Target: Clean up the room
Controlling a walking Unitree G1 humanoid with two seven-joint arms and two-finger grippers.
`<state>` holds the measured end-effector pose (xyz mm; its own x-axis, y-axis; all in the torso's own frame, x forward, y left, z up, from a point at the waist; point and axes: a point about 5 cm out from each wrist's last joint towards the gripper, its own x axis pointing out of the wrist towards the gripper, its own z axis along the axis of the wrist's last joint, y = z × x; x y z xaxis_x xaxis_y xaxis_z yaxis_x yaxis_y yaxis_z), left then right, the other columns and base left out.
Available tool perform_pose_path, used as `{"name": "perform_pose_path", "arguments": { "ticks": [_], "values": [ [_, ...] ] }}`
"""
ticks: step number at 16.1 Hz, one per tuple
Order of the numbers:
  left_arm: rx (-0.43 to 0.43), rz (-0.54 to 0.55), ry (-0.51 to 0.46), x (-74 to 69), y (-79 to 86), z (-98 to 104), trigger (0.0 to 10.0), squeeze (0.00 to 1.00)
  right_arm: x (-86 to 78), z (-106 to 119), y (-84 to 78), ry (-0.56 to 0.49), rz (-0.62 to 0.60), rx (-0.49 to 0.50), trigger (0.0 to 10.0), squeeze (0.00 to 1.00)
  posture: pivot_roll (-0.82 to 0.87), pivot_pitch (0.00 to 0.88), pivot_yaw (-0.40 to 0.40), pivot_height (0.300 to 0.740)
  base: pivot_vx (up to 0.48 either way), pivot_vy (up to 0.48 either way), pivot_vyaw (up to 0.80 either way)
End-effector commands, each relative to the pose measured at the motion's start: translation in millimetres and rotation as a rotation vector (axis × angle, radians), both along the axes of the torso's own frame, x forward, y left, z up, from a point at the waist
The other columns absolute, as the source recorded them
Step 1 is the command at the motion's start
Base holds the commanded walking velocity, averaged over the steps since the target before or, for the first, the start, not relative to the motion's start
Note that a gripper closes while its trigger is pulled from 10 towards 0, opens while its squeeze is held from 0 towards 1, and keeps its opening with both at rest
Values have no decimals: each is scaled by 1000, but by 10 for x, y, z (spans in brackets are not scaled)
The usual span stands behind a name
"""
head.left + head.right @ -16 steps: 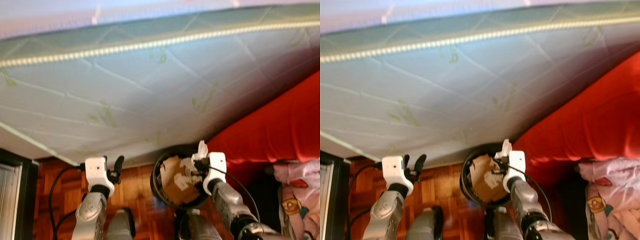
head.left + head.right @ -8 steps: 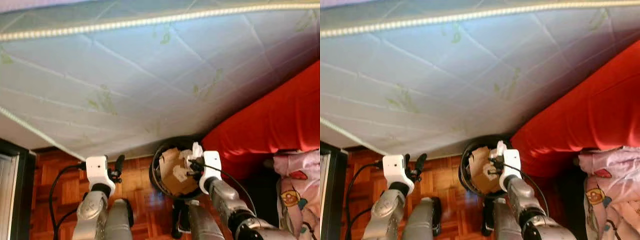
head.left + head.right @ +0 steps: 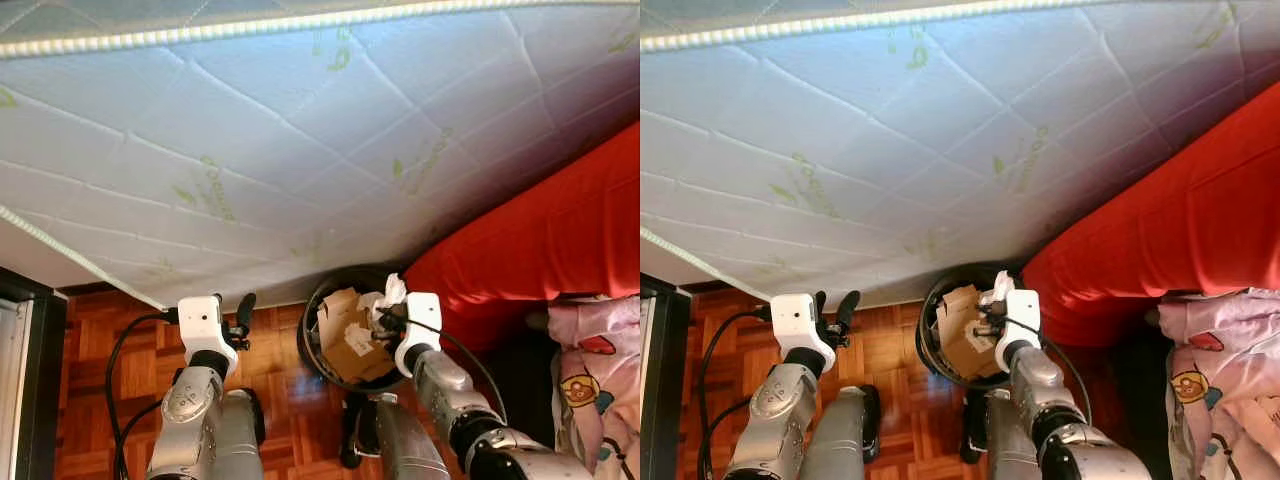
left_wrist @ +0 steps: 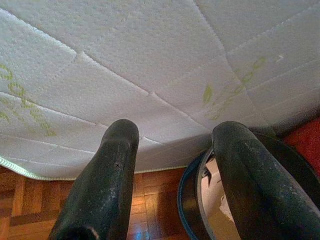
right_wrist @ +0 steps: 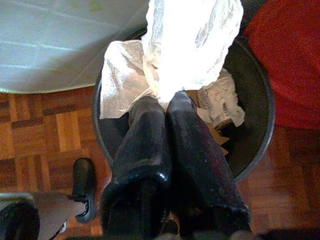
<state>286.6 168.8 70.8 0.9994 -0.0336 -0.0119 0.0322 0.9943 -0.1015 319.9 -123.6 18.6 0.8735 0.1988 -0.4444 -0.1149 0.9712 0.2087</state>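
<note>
Quilted white mattress (image 3: pixel 300 150) looms over the black trash bin (image 3: pixel 312 352), which sits on parquet floor (image 3: pixel 130 350) at the mattress's lower edge. Red bedding (image 3: pixel 540 240) touches the bin's right side; pink printed fabric (image 3: pixel 595 370) beyond it is cut off. Cardboard scraps (image 3: pixel 345 345) fill the bin, bottom hidden. Right gripper (image 5: pixel 167 107) above the bin, fingers pinched together on crumpled white tissue (image 5: pixel 190 40). Left gripper (image 4: pixel 172 150) left of the bin, fingers spread, empty.

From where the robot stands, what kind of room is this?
Most likely a bedroom: a white quilted mattress rests against a red blanket, above wooden parquet floor. The right claw holds a crumpled white tissue over a round black wastebasket.
</note>
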Motion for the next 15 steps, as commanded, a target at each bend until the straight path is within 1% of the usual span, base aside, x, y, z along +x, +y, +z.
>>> {"name": "perform_pose_path", "arguments": {
  "ticks": [1, 4, 6, 9, 11, 15],
  "values": [
    [-5, -2, 39, -74, -23, -86, 10000, 0, -98, -112, -65, 35, -40, 5, 10000, 0, 209, 447, -75, 662, 0, 0, 0],
    [-1, -6, 43, -110, -23, -93, 10000, 0, -44, -29, -170, -42, -91, 6, 10000, 0, 209, 448, -76, 662, 0, 0, 0],
    [-2, -2, 45, -114, -21, -94, 10000, 0, -54, -27, -200, -62, -108, 26, 10000, 0, 207, 450, -75, 662, 0, 0, 0],
    [-3, -7, 40, -103, -37, -80, 10000, 0, 9, 63, -226, -116, -139, 61, 10000, 0, 203, 448, -74, 662, 0, 0, 0],
    [1, -11, 45, -102, -43, -87, 10000, 0, 7, 49, -230, -96, -129, 24, 10000, 0, 202, 446, -73, 662, 0, 0, 0],
    [1, -15, 44, -101, -50, -77, 10000, 0, -57, -44, -145, -35, -66, 9, 10000, 0, 204, 448, -73, 662, 0, 0, 0]
  ]
}}
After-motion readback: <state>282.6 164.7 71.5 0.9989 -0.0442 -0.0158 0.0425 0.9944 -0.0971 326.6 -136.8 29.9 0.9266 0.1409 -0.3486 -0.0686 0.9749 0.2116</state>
